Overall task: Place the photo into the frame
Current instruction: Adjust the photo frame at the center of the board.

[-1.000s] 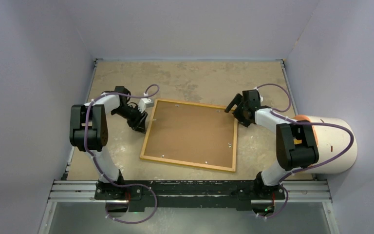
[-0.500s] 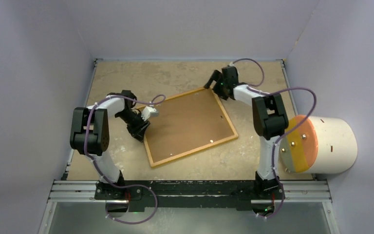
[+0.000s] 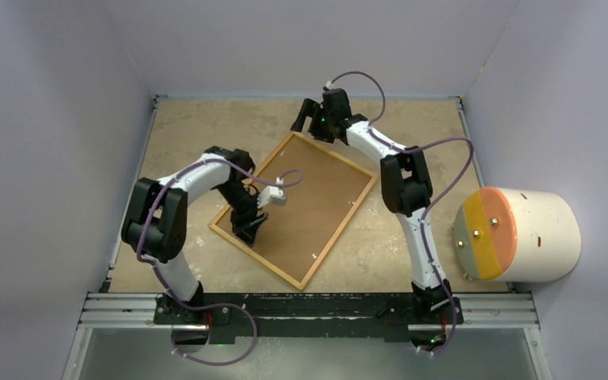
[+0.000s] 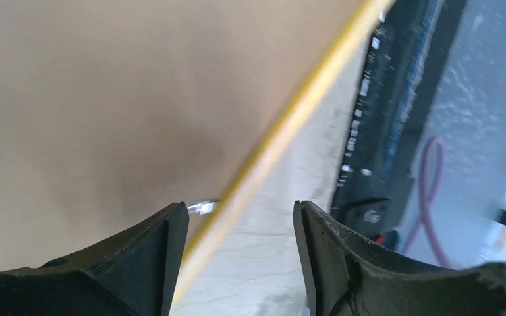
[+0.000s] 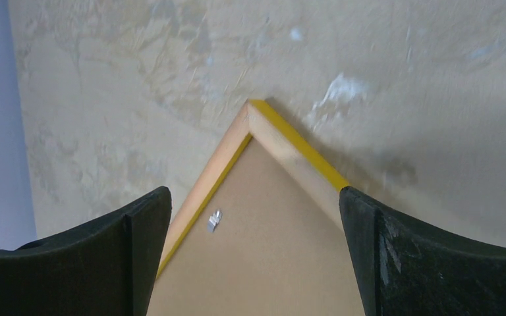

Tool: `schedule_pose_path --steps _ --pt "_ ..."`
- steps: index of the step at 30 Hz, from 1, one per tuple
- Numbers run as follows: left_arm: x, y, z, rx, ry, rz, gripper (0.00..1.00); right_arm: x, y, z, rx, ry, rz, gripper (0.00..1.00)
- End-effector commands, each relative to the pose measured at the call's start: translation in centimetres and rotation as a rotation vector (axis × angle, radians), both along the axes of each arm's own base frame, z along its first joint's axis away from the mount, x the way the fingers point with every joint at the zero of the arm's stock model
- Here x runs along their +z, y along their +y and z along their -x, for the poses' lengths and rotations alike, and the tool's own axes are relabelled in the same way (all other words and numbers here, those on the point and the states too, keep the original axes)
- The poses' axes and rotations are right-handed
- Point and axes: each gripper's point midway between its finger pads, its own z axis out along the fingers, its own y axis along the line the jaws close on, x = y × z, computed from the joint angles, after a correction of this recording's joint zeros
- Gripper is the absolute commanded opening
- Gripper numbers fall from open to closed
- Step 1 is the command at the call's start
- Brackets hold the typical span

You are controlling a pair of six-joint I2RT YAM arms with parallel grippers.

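Left gripper [image 4: 237,210] apart, astride the near-left edge of the frame [image 3: 339,234], clamped on nothing. Right gripper [image 5: 253,194] spread wide over the far corner, not touching it. Frame face-down and skewed on the table [image 3: 198,127], backing board [image 3: 309,198] uppermost. Photo nowhere in view. Probably repositioning the frame; next calls for freeing the backing.

The top camera looks steeply down from high at the near side, taking in the whole worktop [image 3: 198,127]. Both wrist cameras sit close above the frame [image 3: 339,233], the part all views share: the right over its far corner, the left, blurred, seemingly along its near-left edge.
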Motion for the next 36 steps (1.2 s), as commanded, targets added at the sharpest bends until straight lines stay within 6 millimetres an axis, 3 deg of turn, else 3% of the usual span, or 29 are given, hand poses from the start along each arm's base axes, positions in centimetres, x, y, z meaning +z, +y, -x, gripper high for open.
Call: schedule_pose_path --steps 1,3,5,7,9,12,15,20,24,26,32,36 --pt "5.0 0.8 -6.4 -0.005 -0.239 0.166 0.64 8.8 -3.6 1.5 -0.042 -0.092 0.035 0.99" --pt "5.9 2.9 -9.7 0.071 -0.311 0.15 0.63 9.1 -6.2 2.5 -0.099 -0.076 0.054 0.99" --pt "5.6 5.5 -13.8 0.216 -0.37 0.095 0.61 8.5 -8.5 4.3 -0.149 -0.045 0.089 0.99" --pt "3.6 8.1 -17.6 0.365 -0.403 0.011 0.55 7.5 -10.2 7.0 -0.178 0.002 0.112 0.99" --pt "1.3 11.2 -19.5 0.483 -0.39 -0.066 0.5 6.4 -11.5 10.4 -0.184 0.057 0.119 0.99" --pt "-1.8 13.2 -19.6 0.535 -0.355 -0.125 0.44 4.6 -12.4 16.0 -0.179 0.122 0.065 0.99" --pt "-3.6 13.4 -18.4 0.526 -0.335 -0.142 0.42 3.0 -13.3 21.0 -0.148 0.194 0.046 0.99" --pt "-5.1 12.3 -15.8 0.509 -0.273 -0.113 0.34 0.4 -12.6 25.9 -0.104 0.287 -0.061 0.99" --pt "-5.9 10.2 -13.3 0.45 -0.245 -0.096 0.29 -1.6 -12.2 26.6 -0.091 0.342 -0.077 0.99" --pt "-5.8 8.6 -12.0 0.414 -0.235 -0.074 0.29 -1.8 -12.1 25.9 -0.092 0.331 -0.083 0.99" --pt "-5.0 4.4 -8.9 0.333 -0.166 0.024 0.3 -1.6 -12.8 22.0 -0.127 0.293 -0.073 0.99" --pt "-3.6 2.0 -7.1 0.28 -0.091 0.147 0.32 0.1 -14.2 18.3 -0.166 0.228 -0.019 0.99"
